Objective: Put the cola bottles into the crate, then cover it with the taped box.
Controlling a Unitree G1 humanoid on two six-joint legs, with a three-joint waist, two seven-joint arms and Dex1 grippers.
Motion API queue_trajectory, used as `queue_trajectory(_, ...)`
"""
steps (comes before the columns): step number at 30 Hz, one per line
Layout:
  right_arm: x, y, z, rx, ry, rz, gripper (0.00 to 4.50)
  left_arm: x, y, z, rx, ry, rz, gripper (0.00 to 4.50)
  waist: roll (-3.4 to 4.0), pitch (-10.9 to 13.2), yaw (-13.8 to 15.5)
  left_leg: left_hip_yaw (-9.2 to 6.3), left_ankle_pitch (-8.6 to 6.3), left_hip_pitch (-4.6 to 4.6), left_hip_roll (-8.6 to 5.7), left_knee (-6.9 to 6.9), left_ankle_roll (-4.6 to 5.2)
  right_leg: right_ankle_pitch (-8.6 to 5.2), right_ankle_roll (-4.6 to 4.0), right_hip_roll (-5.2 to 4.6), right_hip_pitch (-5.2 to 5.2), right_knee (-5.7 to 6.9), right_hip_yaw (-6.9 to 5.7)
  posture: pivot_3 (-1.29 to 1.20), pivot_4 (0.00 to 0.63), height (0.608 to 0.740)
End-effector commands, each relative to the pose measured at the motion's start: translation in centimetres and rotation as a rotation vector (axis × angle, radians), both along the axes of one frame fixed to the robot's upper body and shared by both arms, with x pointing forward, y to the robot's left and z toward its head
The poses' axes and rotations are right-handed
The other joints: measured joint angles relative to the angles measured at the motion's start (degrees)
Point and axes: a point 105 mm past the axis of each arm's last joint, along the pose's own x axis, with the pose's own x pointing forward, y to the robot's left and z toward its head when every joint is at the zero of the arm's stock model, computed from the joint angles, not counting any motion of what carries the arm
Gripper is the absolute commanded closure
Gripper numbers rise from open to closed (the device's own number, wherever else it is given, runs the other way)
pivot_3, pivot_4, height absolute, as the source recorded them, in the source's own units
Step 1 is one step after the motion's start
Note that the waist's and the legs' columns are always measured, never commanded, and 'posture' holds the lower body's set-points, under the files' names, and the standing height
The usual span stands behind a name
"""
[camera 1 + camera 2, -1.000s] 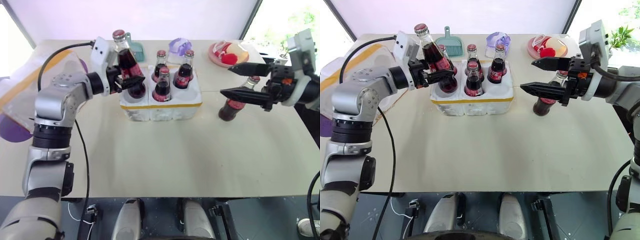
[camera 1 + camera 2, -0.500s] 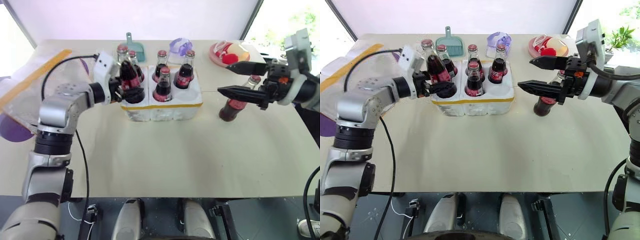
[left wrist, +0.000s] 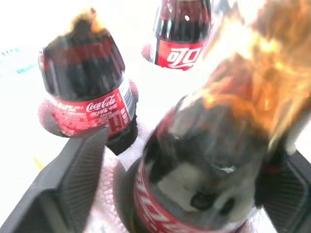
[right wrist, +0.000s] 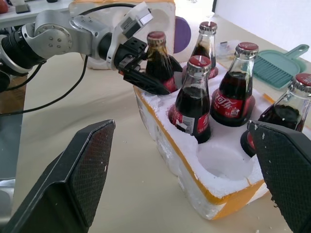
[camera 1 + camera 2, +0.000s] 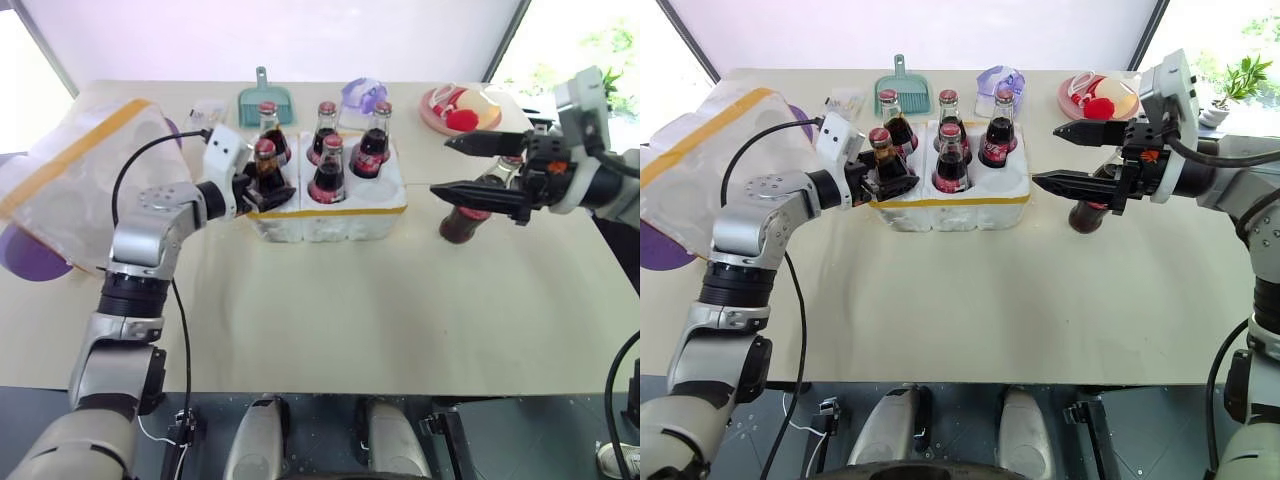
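Observation:
The crate [image 5: 330, 212], white foam with a yellow band, holds several cola bottles. Three stand at the back [image 5: 324, 128] and one at the front middle [image 5: 328, 172]. My left gripper [image 5: 262, 188] is open, its fingers on either side of the front-left bottle [image 3: 194, 184], which sits in its well. The front-right well [image 4: 226, 162] is empty. Another cola bottle [image 5: 465, 222] stands on the table right of the crate. My right gripper [image 5: 440, 167] hovers open in front of that bottle, without touching it. The taped box [image 5: 70, 170] lies tilted at the table's left edge.
Behind the crate lie a teal dustpan [image 5: 262, 100], a clear purple object [image 5: 362, 93] and a pink plate [image 5: 458, 108] with red items. A small packet [image 5: 205, 108] lies near the taped box, and a purple thing [image 5: 30, 255] shows beneath the box.
My left gripper lowered the tilted bottle into the front-left well and its fingers opened off it. The right arm moved a little to the left. The camera view barely shifted.

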Motion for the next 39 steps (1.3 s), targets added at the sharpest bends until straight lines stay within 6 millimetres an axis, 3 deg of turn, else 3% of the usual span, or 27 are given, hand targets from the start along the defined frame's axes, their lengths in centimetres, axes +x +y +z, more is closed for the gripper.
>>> queue_trajectory(1,-0.4,0.0,0.7,-0.006,-0.048,0.003,0.00,-1.7,0.9,3.9,-0.103,-0.069,-0.059,0.08,-0.01,0.0,0.0,0.00,0.00,-0.02,0.00,0.00,0.00,0.00,0.00,0.00,-0.01,0.00,0.00,0.00,0.150,0.736)
queue_trajectory(6,-0.8,-0.7,0.4,-0.013,-0.041,-0.025,0.00,-5.8,3.2,9.0,-0.157,-0.108,-0.190,0.08,-0.01,0.0,-0.4,-0.01,0.00,-0.05,0.01,-0.05,0.00,0.00,0.00,0.01,-0.08,-0.01,0.00,0.00,0.150,0.736)
queue_trajectory(10,-1.6,-1.5,0.1,-0.020,-0.031,-0.048,0.00,-8.8,4.3,11.1,-0.140,-0.111,-0.291,0.08,-0.01,0.0,-0.1,0.00,0.00,-0.04,0.01,-0.04,0.00,-0.01,0.00,0.00,-0.07,-0.02,0.01,0.00,0.150,0.736)
queue_trajectory(12,-2.5,-2.0,-0.4,-0.021,0.001,-0.058,0.00,-10.8,4.1,11.5,-0.099,-0.088,-0.380,0.08,-0.04,0.0,0.1,0.00,0.00,-0.06,0.01,-0.03,0.00,-0.01,0.00,0.00,-0.06,-0.03,0.00,0.00,0.150,0.736)
queue_trajectory(15,-3.8,-3.2,-1.8,-0.036,0.065,-0.098,0.00,-12.7,2.9,9.5,0.018,-0.019,-0.477,0.08,-0.04,0.0,0.2,0.00,0.00,-0.05,0.00,-0.03,0.00,-0.01,0.00,-0.02,0.00,-0.07,0.00,0.00,0.150,0.736)
queue_trajectory(20,-3.9,-5.6,-4.5,-0.044,0.096,-0.305,0.00,-12.5,1.3,6.1,0.117,0.013,-0.483,0.08,-0.03,0.0,0.0,-0.01,0.00,0.07,0.01,-0.02,0.00,-0.01,-0.01,-0.01,0.10,0.01,0.00,0.00,0.150,0.736)
queue_trajectory(23,-3.4,-6.4,-5.9,0.006,0.073,-0.440,0.00,-12.2,0.3,5.1,0.126,-0.012,-0.473,0.08,-0.07,0.0,0.0,-0.02,0.00,0.10,0.01,-0.01,0.00,-0.01,-0.02,0.01,0.11,0.02,0.01,0.00,0.150,0.736)
queue_trajectory(30,-1.1,-7.6,-8.1,0.227,0.062,-0.691,0.00,-12.2,-1.8,5.3,0.034,-0.050,-0.488,0.08,-0.06,0.0,0.0,-0.03,0.00,0.08,0.01,-0.03,0.00,-0.01,-0.02,0.01,0.09,0.00,0.02,0.00,0.150,0.736)
queue_trajectory(39,2.0,-7.8,-9.9,0.272,0.075,-0.724,0.00,-12.0,-2.5,5.5,0.026,-0.070,-0.483,0.08,-0.05,0.0,-0.1,-0.03,0.00,0.08,0.00,-0.02,0.01,-0.01,-0.02,0.01,0.10,0.00,0.03,0.00,0.150,0.736)
